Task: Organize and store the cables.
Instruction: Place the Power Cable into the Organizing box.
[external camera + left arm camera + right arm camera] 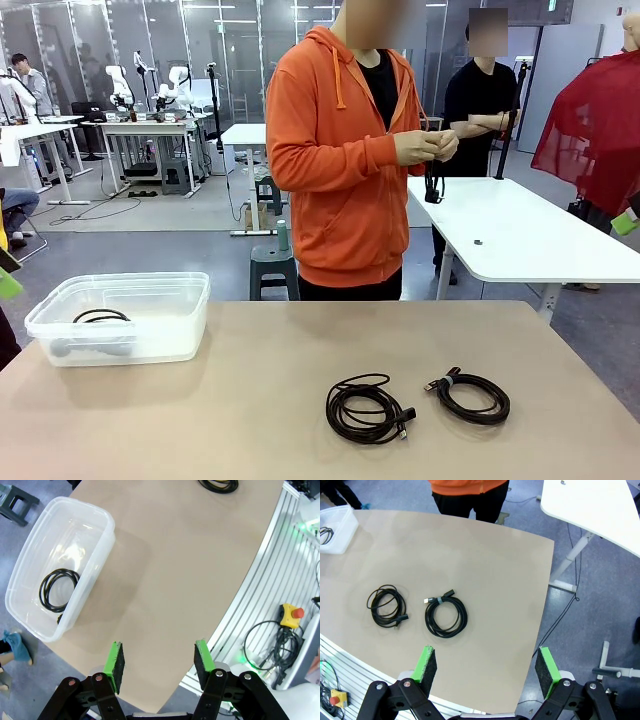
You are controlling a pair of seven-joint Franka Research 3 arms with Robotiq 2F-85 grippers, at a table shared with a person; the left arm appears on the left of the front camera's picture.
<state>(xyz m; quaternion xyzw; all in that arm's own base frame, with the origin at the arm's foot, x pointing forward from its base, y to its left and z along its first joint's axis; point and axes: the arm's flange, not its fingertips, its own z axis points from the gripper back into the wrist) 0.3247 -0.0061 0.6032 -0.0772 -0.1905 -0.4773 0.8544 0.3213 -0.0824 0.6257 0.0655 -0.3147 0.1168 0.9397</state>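
Two coiled black cables lie side by side, not touching, near the robot's edge of a bare tan tabletop [250,400]. The loose cable [345,420] sits to the robot's left of the banded cable [500,400]. A third cable [43,590] rests in the bottom of a clear plastic bin [120,285] at the tabletop's far left corner. Across the tabletop, a person in an orange hoodie [340,170] holds a fourth cable [433,185], which dangles from both hands [425,148]. The left gripper [159,645] hangs released over the tabletop's near edge beside the bin, with nothing between its pads. The right gripper [485,652] hangs spread wide and empty to the robot's right of the two coils. Behind them are a grey floor, a white table [520,230], a small stool [273,265] and rows of workbenches.
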